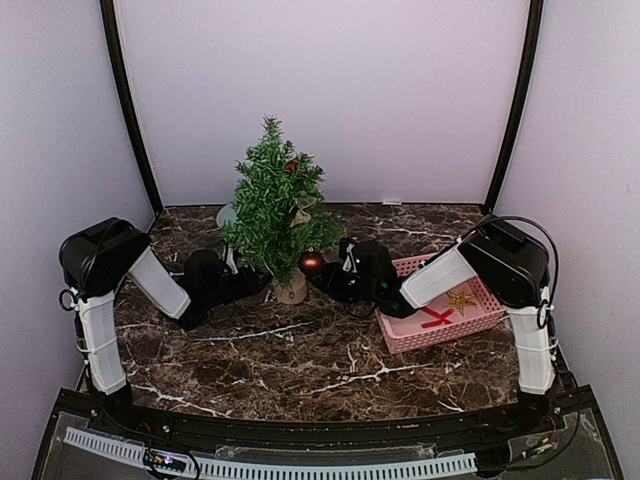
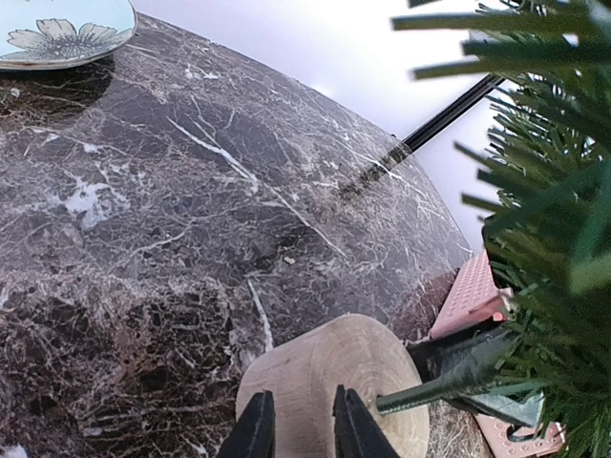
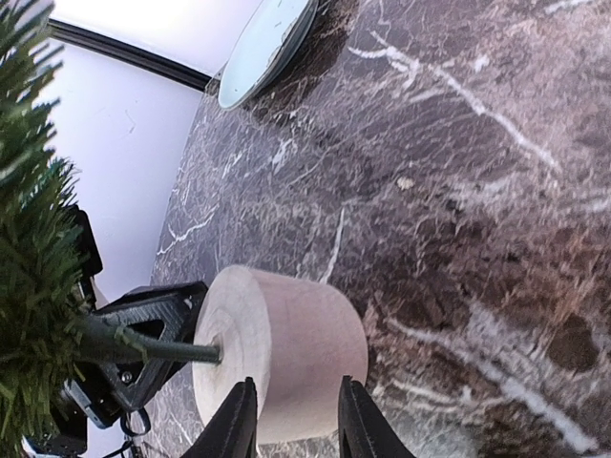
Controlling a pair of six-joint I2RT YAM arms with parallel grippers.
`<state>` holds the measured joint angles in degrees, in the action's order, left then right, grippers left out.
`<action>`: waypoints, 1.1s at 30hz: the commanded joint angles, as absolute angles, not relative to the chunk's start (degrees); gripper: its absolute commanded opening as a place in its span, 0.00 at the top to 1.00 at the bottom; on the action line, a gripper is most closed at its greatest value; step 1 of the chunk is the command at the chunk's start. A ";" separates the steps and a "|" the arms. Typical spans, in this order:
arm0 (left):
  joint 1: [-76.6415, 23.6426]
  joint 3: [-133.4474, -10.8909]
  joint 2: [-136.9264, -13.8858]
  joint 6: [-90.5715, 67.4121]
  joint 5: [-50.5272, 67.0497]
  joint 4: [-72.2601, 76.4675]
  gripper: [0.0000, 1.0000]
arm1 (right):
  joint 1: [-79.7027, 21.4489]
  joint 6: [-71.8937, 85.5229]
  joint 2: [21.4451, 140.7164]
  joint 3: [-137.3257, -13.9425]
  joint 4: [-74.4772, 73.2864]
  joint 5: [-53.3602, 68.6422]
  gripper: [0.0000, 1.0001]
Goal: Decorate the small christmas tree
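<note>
Top view high, looking down, wrist views close on the small christmas tree [image 1: 272,200] from opposite sides

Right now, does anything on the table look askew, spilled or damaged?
Nothing stands out. The small christmas tree stands upright on its wooden base, the floral plate lies flat on the marble table, and the gold star lies inside the pink basket.
</note>
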<state>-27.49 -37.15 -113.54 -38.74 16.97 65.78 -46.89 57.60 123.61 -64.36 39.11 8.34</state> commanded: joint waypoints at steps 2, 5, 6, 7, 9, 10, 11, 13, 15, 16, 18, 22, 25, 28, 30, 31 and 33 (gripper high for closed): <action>-27.77 -35.45 -112.36 -39.04 18.07 67.79 0.78 | -49.24 59.25 120.17 -62.68 40.76 8.52 0.70; -28.47 -34.99 -112.42 -38.84 18.31 68.02 0.79 | -50.33 58.30 120.17 -63.07 39.35 7.51 0.70; -28.89 -34.85 -112.37 -38.76 18.27 68.02 0.80 | -50.64 58.14 120.16 -63.21 39.18 7.29 0.70; -29.12 -34.78 -112.47 -38.76 18.19 67.94 0.80 | -50.85 58.10 120.31 -63.32 39.09 7.22 0.71; -29.70 -34.53 -112.38 -38.62 18.02 67.90 0.80 | -50.97 58.20 120.93 -64.06 38.37 7.38 0.71; -29.95 -34.49 -112.35 -38.50 17.86 67.92 0.80 | -51.03 58.38 121.28 -64.33 38.36 7.41 0.71; -30.05 -34.35 -112.40 -38.54 17.81 67.98 0.81 | -50.98 58.42 121.63 -64.64 38.09 7.39 0.71; -30.32 -34.29 -112.33 -38.60 17.65 68.16 0.81 | -50.98 58.73 122.25 -65.15 38.03 7.36 0.72; -30.54 -34.28 -112.34 -38.59 17.66 68.17 0.81 | -50.98 59.09 122.70 -65.44 38.22 7.08 0.72; -30.82 -34.28 -112.33 -38.63 17.67 68.14 0.81 | -50.93 59.14 122.82 -65.62 38.23 6.88 0.73; -31.13 -34.30 -112.37 -38.56 17.56 68.05 0.82 | -50.63 59.15 122.91 -66.03 38.11 6.50 0.73; -31.74 -34.03 -112.30 -38.88 17.08 67.98 0.82 | -50.03 58.70 123.28 -67.14 37.09 5.68 0.74; -31.73 -32.63 -111.79 -39.05 16.14 68.80 0.82 | -49.76 58.07 123.84 -67.96 35.97 5.42 0.75; -31.50 -31.35 -110.68 -39.36 15.48 69.68 0.80 | -49.13 57.69 124.44 -68.64 35.43 5.66 0.76; -30.82 -30.26 -110.24 -40.33 14.85 70.45 0.79 | -48.60 57.32 124.89 -69.09 35.25 6.11 0.76; -30.07 -29.58 -110.10 -40.93 14.90 70.82 0.77 | -48.26 57.00 125.10 -69.39 35.21 6.21 0.76; -28.91 -28.93 -109.87 -41.53 14.95 71.73 0.74 | -47.81 56.14 125.64 -70.39 34.62 6.63 0.76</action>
